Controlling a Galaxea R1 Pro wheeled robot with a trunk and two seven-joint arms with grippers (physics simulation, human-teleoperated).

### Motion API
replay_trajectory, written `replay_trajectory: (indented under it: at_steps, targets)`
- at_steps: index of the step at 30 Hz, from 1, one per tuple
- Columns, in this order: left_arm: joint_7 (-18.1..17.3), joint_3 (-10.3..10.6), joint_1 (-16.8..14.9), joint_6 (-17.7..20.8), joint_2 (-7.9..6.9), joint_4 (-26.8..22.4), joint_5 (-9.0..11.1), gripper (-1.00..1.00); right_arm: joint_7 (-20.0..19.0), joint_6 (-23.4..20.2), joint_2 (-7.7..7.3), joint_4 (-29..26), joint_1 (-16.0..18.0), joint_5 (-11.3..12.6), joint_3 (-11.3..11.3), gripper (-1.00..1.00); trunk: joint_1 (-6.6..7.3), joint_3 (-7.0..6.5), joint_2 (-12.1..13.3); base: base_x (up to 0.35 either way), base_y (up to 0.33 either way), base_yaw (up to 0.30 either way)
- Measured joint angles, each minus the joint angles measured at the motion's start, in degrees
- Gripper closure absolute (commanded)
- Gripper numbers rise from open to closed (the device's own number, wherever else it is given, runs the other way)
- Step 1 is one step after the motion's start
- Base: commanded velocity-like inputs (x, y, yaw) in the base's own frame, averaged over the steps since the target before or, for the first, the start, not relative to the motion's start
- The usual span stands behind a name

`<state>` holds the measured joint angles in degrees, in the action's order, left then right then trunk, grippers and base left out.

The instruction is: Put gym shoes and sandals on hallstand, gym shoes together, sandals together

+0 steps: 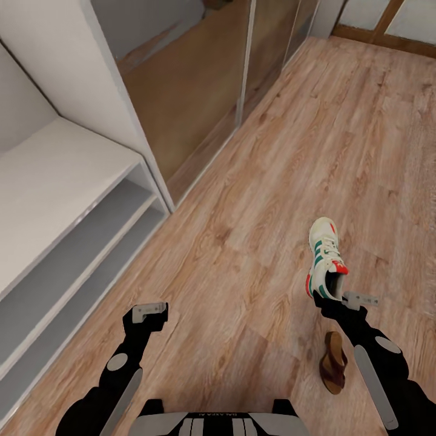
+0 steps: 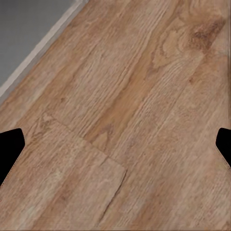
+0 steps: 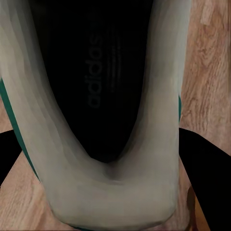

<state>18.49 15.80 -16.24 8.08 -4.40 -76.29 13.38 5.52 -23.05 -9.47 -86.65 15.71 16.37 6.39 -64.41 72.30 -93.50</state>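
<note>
Right gripper point(image 1: 336, 301): clamped on gym shoe point(image 1: 326, 259) heel, above corridor floor point(image 1: 254, 242). Left gripper point(image 1: 149, 313): jaws wide, empty. Sandal point(image 1: 333, 362): on floor.

You have one cream sneaker point(image 1: 326, 260) with green stripes clamped at its heel in the right gripper point(image 1: 346, 300), toe pointing away. A brown sandal point(image 1: 333, 362) lies on the wood floor point(image 1: 254, 200) below; the white shoe rack point(image 1: 54, 181) stands left.
</note>
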Motion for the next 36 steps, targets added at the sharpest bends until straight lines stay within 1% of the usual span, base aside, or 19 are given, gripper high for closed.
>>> replay_trajectory:
  at_steps: [10,25,36]
  targets:
    - [0.0,0.0,0.0,0.0,0.00,0.0,0.0,-1.00,0.0,0.0,0.00,0.0,0.0,0.0,0.0,1.00,0.00,0.00,0.0,0.331,0.089,-0.278]
    - [0.0,0.0,0.0,0.0,0.00,0.0,0.0,-1.00,0.0,0.0,0.00,0.0,0.0,0.0,0.0,1.00,0.00,0.00,0.0,0.336,0.013,-0.278]
    - [-0.1,0.0,0.0,0.0,0.00,0.0,0.0,-1.00,0.0,0.0,0.00,0.0,0.0,0.0,0.0,1.00,0.00,0.00,0.0,0.336,0.120,-0.278]
